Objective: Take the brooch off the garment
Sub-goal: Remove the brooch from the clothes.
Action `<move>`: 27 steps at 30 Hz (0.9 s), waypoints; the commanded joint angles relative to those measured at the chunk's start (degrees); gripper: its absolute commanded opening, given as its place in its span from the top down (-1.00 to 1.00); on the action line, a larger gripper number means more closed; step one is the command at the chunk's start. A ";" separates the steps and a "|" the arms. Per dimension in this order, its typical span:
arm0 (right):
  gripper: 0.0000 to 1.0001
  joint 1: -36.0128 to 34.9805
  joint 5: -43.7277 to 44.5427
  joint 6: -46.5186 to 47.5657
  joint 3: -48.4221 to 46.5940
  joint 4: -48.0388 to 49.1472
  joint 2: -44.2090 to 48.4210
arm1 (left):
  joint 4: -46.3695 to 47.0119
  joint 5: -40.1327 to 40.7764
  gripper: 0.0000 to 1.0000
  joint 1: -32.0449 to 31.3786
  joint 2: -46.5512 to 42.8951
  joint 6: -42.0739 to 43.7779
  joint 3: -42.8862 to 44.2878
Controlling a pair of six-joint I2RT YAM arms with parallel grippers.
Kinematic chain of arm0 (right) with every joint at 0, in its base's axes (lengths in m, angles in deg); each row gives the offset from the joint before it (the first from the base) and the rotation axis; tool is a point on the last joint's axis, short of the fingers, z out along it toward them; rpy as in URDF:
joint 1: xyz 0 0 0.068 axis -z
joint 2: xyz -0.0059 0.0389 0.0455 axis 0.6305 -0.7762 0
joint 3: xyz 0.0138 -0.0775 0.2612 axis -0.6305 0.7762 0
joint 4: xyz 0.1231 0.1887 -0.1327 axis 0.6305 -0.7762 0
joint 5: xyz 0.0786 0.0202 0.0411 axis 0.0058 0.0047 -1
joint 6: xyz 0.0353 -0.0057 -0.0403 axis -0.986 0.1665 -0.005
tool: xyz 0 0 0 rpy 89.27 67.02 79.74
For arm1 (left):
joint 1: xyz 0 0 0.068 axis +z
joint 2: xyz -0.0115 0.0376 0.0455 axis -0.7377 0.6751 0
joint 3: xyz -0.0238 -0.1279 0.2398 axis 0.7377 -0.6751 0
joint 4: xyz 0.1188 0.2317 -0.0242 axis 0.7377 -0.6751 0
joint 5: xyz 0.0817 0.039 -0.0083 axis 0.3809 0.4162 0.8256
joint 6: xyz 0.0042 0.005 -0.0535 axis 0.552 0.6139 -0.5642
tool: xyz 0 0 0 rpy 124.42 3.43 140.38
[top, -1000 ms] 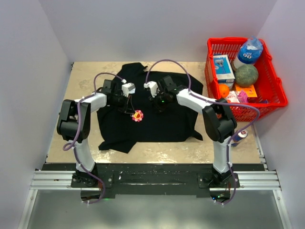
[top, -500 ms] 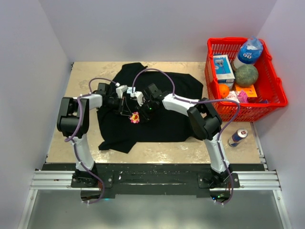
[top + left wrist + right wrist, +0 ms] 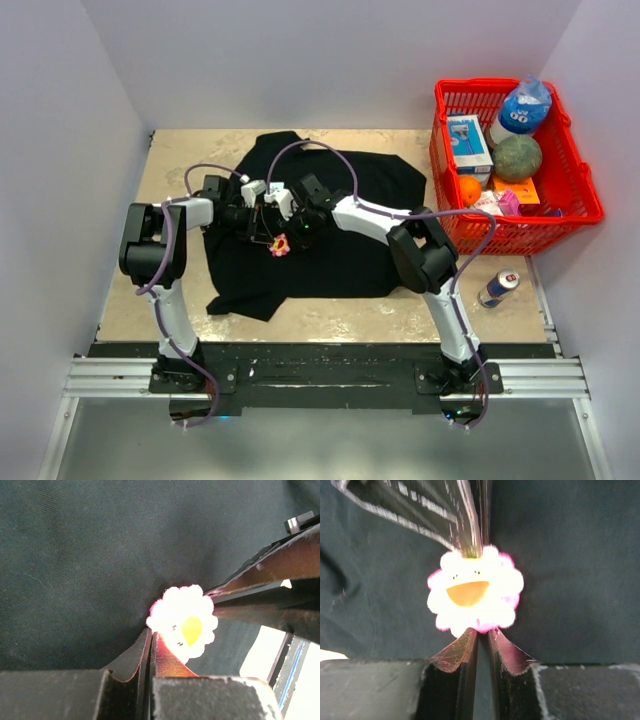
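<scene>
The brooch (image 3: pixel 280 244), a small pink-rimmed flower with a yellow centre, sits on the black garment (image 3: pixel 350 250) spread over the table. Both grippers meet at it. My left gripper (image 3: pixel 268 238) comes in from the left. In the left wrist view its fingers are pressed together (image 3: pixel 151 636), tips against the brooch's (image 3: pixel 184 625) lower left edge. My right gripper (image 3: pixel 295 232) comes from the right. In the right wrist view its jaws (image 3: pixel 483 632) are nearly together, nipping the lower rim of the brooch (image 3: pixel 475 592). The left fingers (image 3: pixel 470 535) touch its top.
A red basket (image 3: pixel 480 84) at the back right holds a bottle, a box, a green ball and an orange. A drink can (image 3: pixel 499 287) lies on the tan table (image 3: pixel 180 160) near the right arm. White walls close in the sides and back.
The right arm swung left across the garment to the brooch. The brooch and left gripper shifted slightly left and toward the front. The right jaws widened a little, then narrowed on the brooch's rim.
</scene>
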 commanded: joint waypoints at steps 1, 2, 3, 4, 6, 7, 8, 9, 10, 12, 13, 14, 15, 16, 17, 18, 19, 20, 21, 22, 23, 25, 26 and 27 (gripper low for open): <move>0.63 -0.91 1.73 0.17 -5.26 1.53 -0.62 | -0.48 2.55 1.00 0.58 1.34 2.72 0.58; 0.64 -1.00 1.47 -0.18 -6.31 1.62 -0.53 | -0.39 2.73 0.99 0.58 1.25 2.55 0.58; 0.64 -1.00 1.21 -0.35 -6.67 1.62 -0.27 | -0.30 3.34 0.77 0.58 1.08 2.29 0.49; 0.64 -0.91 0.25 -0.53 -6.85 1.70 -0.10 | -0.21 3.61 0.67 0.58 0.99 1.68 0.58; 0.64 -1.00 -0.72 -1.23 -7.38 1.88 -0.01 | 0.57 3.44 0.46 0.85 0.38 0.80 0.49; 0.64 -1.09 -0.90 -1.58 -7.72 2.14 -0.35 | 0.75 3.43 0.40 0.94 0.03 -0.43 0.49; 0.63 -1.09 -1.69 -2.20 -8.42 2.23 -0.44 | 1.62 3.35 0.35 1.46 -0.41 -1.40 0.49; 0.63 -1.26 -2.04 -2.46 -8.69 2.32 -0.62 | 1.98 3.26 0.28 1.72 -1.29 -2.36 0.32; 0.63 -1.44 -2.05 -2.73 -8.96 2.93 -1.06 | 2.25 3.35 0.26 1.99 -1.73 -3.42 0.40; 0.63 -1.79 -2.13 -2.99 -10.45 3.20 -1.93 | 1.37 4.22 0.22 2.34 -2.52 -3.69 0.84; 0.63 -1.97 -2.57 -3.17 -10.98 3.29 -2.46 | 0.85 4.49 0.21 2.34 -2.70 -3.52 0.93; 0.63 -2.05 -3.10 -3.86 -12.29 3.37 -3.51 | -0.55 4.75 0.21 2.34 -2.18 -3.08 1.10; 0.63 -2.14 -3.45 -4.13 -13.08 3.46 -3.96 | -1.17 5.19 0.24 2.26 -1.83 -2.90 1.37; 0.63 -2.40 -3.71 -4.31 -13.87 3.55 -4.31 | -1.53 5.45 0.26 2.25 -1.56 -3.34 1.37; 0.63 -2.49 -3.80 -4.66 -15.27 3.81 -4.75 | -1.27 5.72 0.27 2.25 -1.12 -3.69 1.20; 0.63 -2.76 -3.89 -4.92 -15.90 3.99 -5.01 | -0.92 5.63 0.27 2.17 -1.21 -3.95 0.50; 0.63 -3.02 -3.80 -5.10 -16.51 4.34 -5.19 | -0.48 5.37 0.28 1.91 -1.21 -4.13 0.23; 0.63 -3.11 -3.80 -5.19 -17.13 4.43 -5.37 | -0.13 5.19 0.28 1.64 -1.21 -4.22 0.05; 0.62 -3.11 -3.54 -5.28 -17.31 4.69 -5.54 | -0.04 5.19 0.28 1.55 -1.21 -4.31 0.05; 0.62 -3.11 -3.28 -5.37 -17.40 4.61 -5.54 | -0.04 5.19 0.28 1.55 -1.21 -4.74 0.05; 0.62 -3.11 -3.19 -5.28 -17.31 4.61 -5.89 | -0.04 5.45 0.28 1.55 -1.29 -4.92 0.14; 0.62 -3.20 -2.49 -5.28 -16.70 4.60 -6.07 | -0.39 6.33 0.29 1.73 -1.82 -4.66 0.23; 0.62 -3.11 -2.40 -5.37 -16.52 4.61 -6.33 | -1.17 7.03 0.28 1.81 -2.26 -4.48 0.31; 0.61 -3.11 -2.40 -5.45 -16.34 4.61 -6.42 | -1.62 7.21 0.28 1.99 -2.44 -4.31 0.40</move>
